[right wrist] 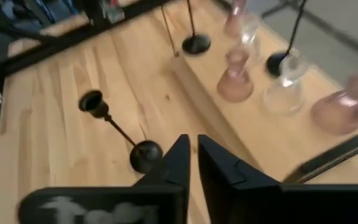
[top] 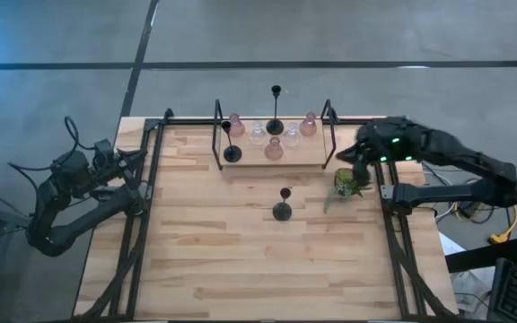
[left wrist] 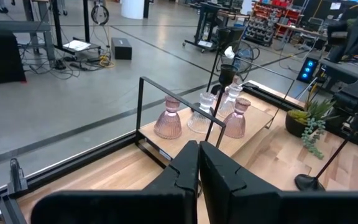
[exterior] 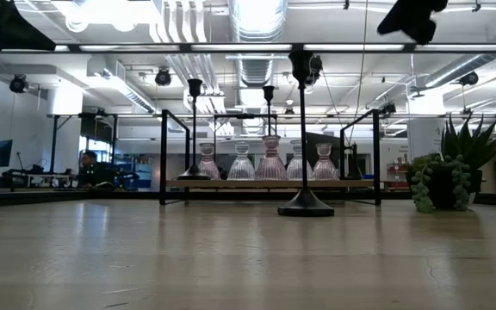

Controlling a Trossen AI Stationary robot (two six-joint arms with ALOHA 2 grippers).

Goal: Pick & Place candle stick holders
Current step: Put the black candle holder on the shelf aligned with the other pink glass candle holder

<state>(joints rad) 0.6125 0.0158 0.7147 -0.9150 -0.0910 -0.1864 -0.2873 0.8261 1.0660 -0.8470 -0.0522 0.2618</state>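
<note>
Left gripper: the left gripper [left wrist: 199, 163] hangs off the left edge of the surface [top: 240, 251], fingers pressed together, holding nothing.
Right gripper: the right gripper [right wrist: 194, 155] hovers above the right rear part of the surface, over the plant; its fingers stand nearly together with a thin gap between them, and nothing is between them.
Lone black holder: a black candle stick holder [top: 283, 205] with round base and thin stem stands upright on the bare wood, well apart from both grippers, ahead of the right gripper and toward the middle of the surface.
Shelf: a low wooden shelf [top: 249, 160] with a black frame sits at the back of the surface, just beyond the lone holder and to the side of the right gripper.
Black holders on shelf: one black holder [top: 231, 148] stands at the shelf's left end, another [top: 276, 112] at its rear middle.
Glass holders: pink holders [top: 274, 149] and clear holders [top: 258, 135] stand upright in a cluster on the shelf, close to each other.
Plant: a small green plant [top: 348, 185] in a dark pot stands just below the right gripper, beside the shelf's right end.
Writing: no brand, label or text can be read on any item.
</note>
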